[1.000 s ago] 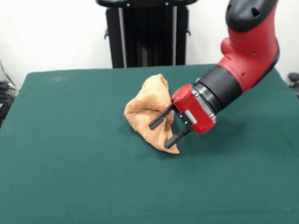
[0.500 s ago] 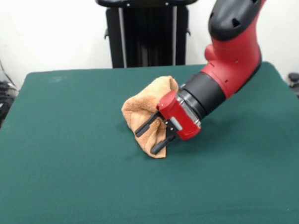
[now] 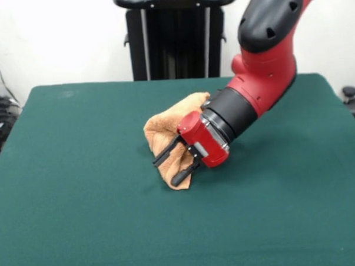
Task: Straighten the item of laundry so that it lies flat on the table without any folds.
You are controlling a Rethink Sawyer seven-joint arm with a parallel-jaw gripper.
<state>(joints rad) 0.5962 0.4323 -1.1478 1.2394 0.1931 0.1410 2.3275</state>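
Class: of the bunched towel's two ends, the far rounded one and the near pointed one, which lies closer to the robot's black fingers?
The near pointed end of the crumpled orange-tan terry towel: the hand has one black finger right beside it.

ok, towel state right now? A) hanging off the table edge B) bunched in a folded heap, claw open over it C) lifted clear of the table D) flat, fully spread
B: the towel sits crumpled on the table, with the claw open against its near side.

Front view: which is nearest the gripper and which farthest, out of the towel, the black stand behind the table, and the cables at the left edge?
1. Towel, bunched right at the gripper.
2. Black stand, behind the table.
3. Cables, far left edge.
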